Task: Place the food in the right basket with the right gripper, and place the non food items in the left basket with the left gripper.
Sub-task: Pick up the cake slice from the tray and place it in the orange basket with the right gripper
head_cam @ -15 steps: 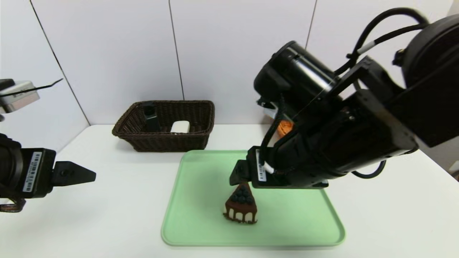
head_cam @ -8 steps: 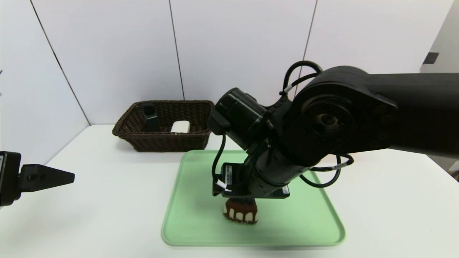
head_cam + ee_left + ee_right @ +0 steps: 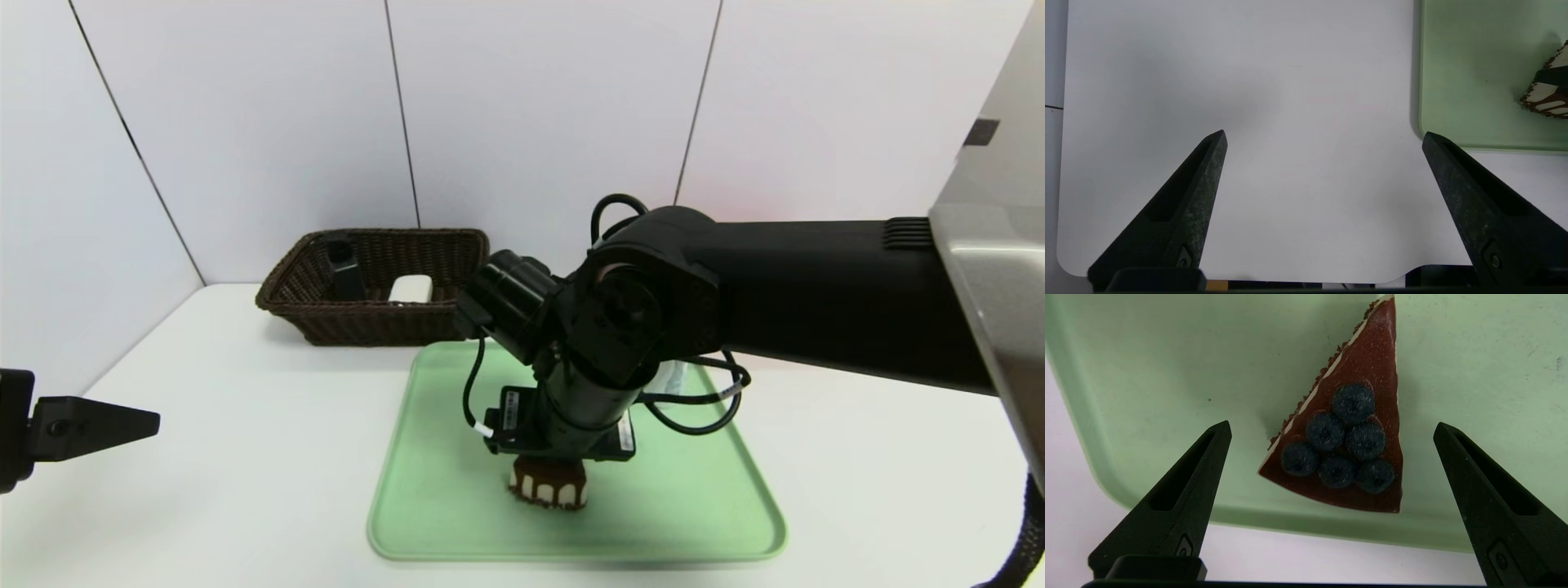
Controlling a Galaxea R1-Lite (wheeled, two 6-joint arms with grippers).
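One slice of chocolate cake (image 3: pixel 549 483) sits in front of me on the green tray (image 3: pixel 457 535), a little towards 7 o'clock from the middle, its broad dripped end facing 6. My right hand (image 3: pixel 1334 424) is over it, spread wide, one finger off each flank with a gap on both sides; nothing is gripped. I judge this to be the line-up for the pick, with the closing still to do.

I'd expect the slice to be light, maybe a firm display piece, but I'd treat it as soft until I feel it push back. The smooth brown top looks slick and the blueberries (image 3: pixel 1336 471) could be knocked or squashed, so I'd go low and take the two flat sides near the broad end, where most of the bulk should be. The sides taper towards the point, so a hold too far along could let the wedge squirt out or twist. Gentle squeeze, straight lift.

My left hand (image 3: pixel 1325 132) is parked open and holding nothing above the bench (image 3: pixel 245 457), out at 9 o'clock from the tray. The dark brown basket (image 3: pixel 384 333), at 11 o'clock, holds the black pump bottle (image 3: pixel 347 273) and white soap (image 3: pixel 411 289). I can't see the orange basket from any view, so I'd find it before carrying the cake across
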